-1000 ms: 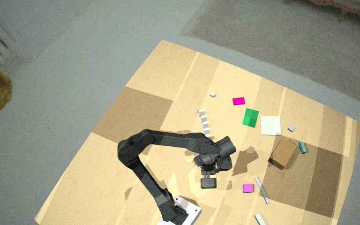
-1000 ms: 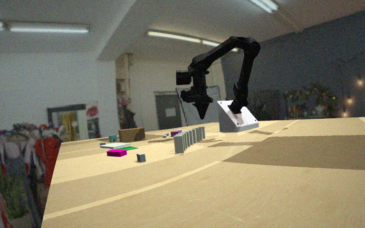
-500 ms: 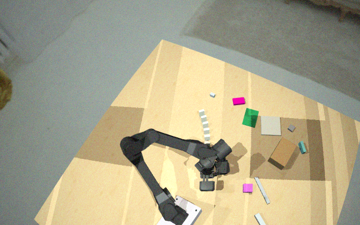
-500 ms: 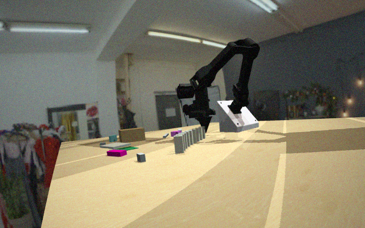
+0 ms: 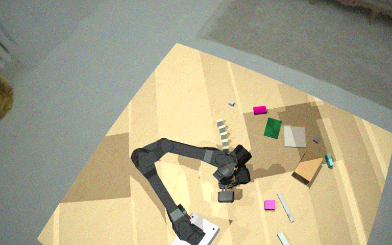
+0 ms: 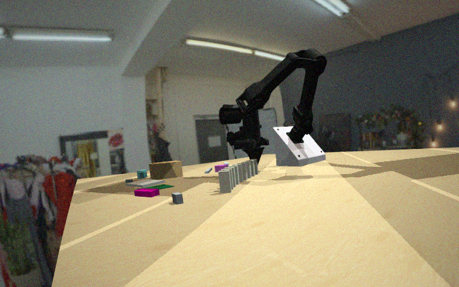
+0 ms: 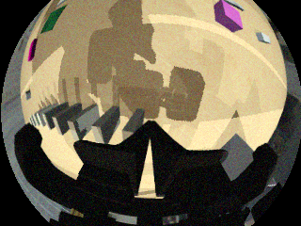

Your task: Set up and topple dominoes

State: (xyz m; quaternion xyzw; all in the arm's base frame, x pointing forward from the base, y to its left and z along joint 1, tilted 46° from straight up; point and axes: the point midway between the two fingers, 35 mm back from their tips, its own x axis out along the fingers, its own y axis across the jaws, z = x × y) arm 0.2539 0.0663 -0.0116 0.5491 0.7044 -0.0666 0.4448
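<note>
Standing by the tabletop (image 6: 304,219), I see, well left of the domino row (image 6: 236,174), a small grey cube (image 6: 177,198) and a magenta block (image 6: 146,192). The row itself stands upright and evenly spaced. At its far end, the pincer (image 6: 254,157) hangs low, clenched on nothing, fingertips just beside the last domino. The risk, I'd say: nudging too hard or off-line would knock that end tile sideways, so the chain stalls partway.
</note>
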